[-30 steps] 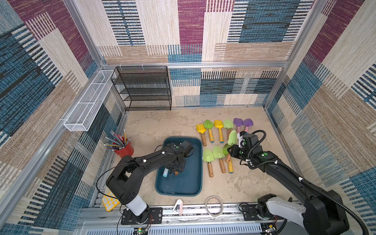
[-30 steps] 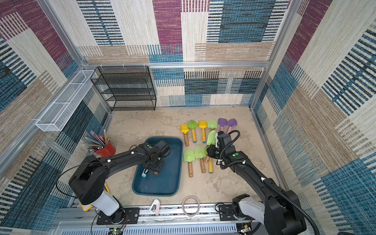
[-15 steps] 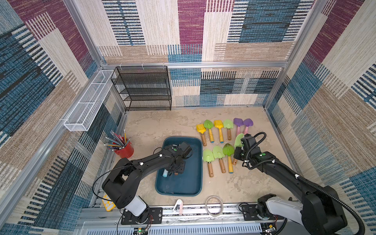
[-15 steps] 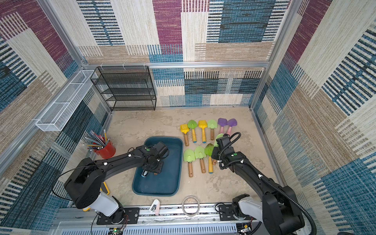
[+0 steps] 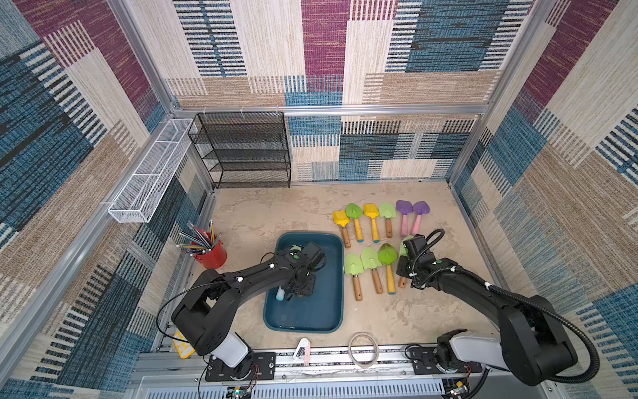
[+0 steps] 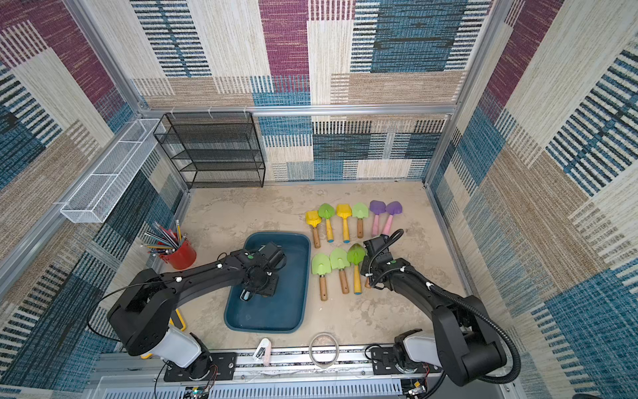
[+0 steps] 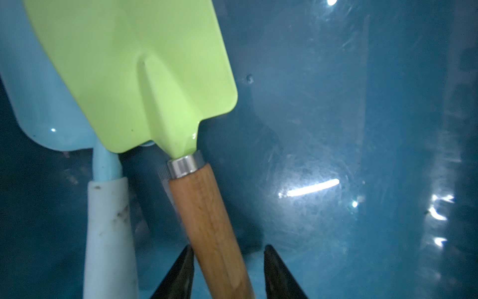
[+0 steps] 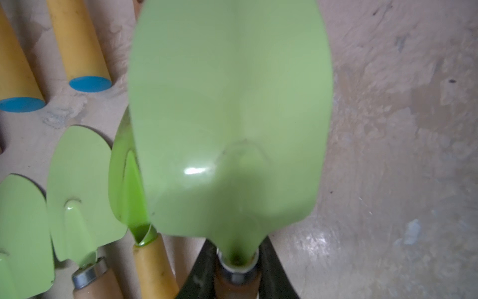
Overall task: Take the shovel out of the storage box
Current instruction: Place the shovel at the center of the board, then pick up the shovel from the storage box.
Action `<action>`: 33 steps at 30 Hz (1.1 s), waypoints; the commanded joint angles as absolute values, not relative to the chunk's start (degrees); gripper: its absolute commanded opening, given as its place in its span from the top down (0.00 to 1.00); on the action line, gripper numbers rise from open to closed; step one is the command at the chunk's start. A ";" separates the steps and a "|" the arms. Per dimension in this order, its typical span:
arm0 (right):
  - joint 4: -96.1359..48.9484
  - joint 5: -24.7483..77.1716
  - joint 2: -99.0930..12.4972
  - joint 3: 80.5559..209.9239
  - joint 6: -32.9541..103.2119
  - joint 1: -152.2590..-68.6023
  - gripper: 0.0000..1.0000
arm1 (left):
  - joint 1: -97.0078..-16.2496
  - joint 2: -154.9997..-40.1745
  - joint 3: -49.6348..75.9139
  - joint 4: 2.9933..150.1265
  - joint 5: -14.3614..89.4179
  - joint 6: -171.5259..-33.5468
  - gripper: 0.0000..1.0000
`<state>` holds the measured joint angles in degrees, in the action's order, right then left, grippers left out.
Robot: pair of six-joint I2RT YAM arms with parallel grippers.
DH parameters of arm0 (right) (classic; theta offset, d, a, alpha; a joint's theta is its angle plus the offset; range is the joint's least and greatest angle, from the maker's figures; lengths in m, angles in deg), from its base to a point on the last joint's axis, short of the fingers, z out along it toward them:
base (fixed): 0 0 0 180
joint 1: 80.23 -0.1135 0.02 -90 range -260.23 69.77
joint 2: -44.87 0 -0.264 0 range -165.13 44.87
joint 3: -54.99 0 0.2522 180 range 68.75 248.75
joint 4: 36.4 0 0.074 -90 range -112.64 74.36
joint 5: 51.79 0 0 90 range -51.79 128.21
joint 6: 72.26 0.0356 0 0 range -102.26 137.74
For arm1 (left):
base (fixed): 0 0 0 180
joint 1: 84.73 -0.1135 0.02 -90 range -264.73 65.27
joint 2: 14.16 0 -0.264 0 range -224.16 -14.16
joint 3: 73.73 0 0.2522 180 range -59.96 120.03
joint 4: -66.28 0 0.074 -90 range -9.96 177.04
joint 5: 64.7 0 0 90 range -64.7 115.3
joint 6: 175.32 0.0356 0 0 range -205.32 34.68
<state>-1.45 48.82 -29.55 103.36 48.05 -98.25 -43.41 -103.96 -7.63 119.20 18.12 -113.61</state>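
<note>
The left gripper [image 7: 229,249] is low inside the box [image 5: 321,307], its fingers [image 7: 181,271] spread on both sides of the wooden handle of the green shovel [image 7: 134,77]. One finger touches the wood; the opposite one stands apart from it, so nothing is pinched yet. This shovel lies on the box floor, and its blade lies partly over the blue shovel [image 7: 38,103] beside it.

I think the closing could push the handle sideways, because the fingers are not centred on it. The lift could also drag or tip the blue shovel, since the two overlap. The glossy plastic may let the handle slip.

The right gripper [image 8: 236,256] is pressed on the neck of a second green shovel [image 8: 227,116], next to the row of shovels [image 5: 371,262]. Setting it down carelessly could knock a neighbour.

The floor [image 5: 276,214] is mottled, sandy beige. Woven patchwork walls stand around, with a black rack [image 5: 248,152] at the back, a white basket [image 5: 148,176] on the side rail, and a red cup [image 5: 212,257] of pencils.
</note>
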 commanded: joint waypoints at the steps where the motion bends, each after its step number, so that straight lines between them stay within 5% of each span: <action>1: -4.83 50.76 -31.09 103.29 46.97 -98.18 0.80 | -43.42 -103.15 -8.28 118.15 18.36 -113.97 0.53; 18: -5.99 49.71 -35.39 104.89 45.96 -97.29 0.67 | -43.42 -103.80 -8.74 116.43 20.89 -113.97 0.52; 25: -4.42 51.47 -31.85 104.88 45.87 -97.29 0.57 | -43.42 -103.85 -8.25 117.23 19.43 -114.40 0.56; 33: -3.88 49.78 -23.55 105.33 45.79 -97.32 0.56 | -43.43 -105.09 -7.51 118.39 17.47 -115.90 0.62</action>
<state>-4.03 50.22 -25.33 104.89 45.95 -97.35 -43.39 -104.53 -7.96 117.54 18.62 -114.33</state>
